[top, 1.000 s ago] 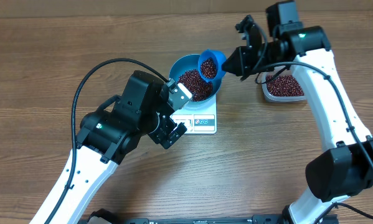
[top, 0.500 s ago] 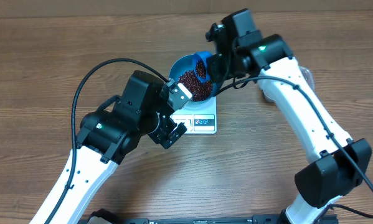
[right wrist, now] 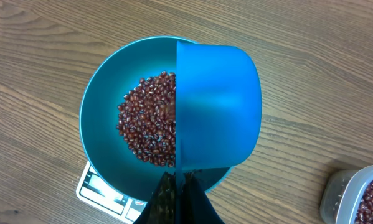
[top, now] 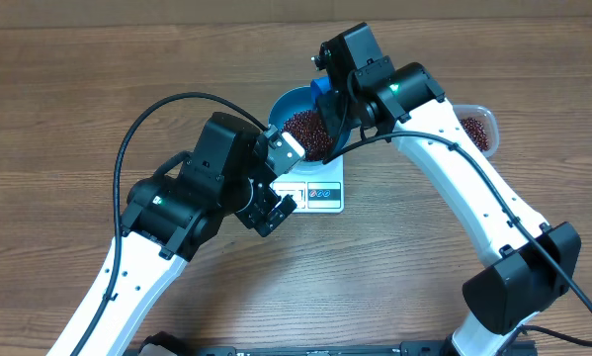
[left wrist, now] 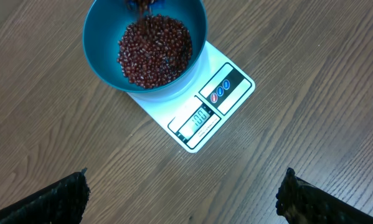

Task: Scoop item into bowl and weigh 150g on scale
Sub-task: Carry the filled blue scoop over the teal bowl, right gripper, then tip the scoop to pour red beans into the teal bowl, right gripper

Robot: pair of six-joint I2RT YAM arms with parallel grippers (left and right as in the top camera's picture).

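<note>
The blue bowl (top: 284, 102) stands on the white scale (top: 322, 194) and holds a heap of red-brown beans (top: 303, 129). My right gripper (right wrist: 181, 182) is shut on the handle of a small blue scoop (right wrist: 217, 106). The scoop is tipped on its side over the bowl (right wrist: 102, 109), its mouth facing the beans (right wrist: 146, 121). My left gripper (left wrist: 183, 196) hangs open and empty above bare wood, in front of the scale (left wrist: 226, 87). From there I look down on the bowl (left wrist: 102, 37) and beans (left wrist: 154, 50). The display is lit but too small to read.
A clear plastic tub (top: 478, 129) with more beans sits to the right of the scale, partly behind the right arm; its corner (right wrist: 360, 196) shows in the right wrist view. The left arm (top: 192, 193) stands close beside the scale's left front.
The right arm moved a little left from the bowl's right edge to over the bowl. The scoop, upright and full before, now lies tipped on its side. The left arm has not moved.
</note>
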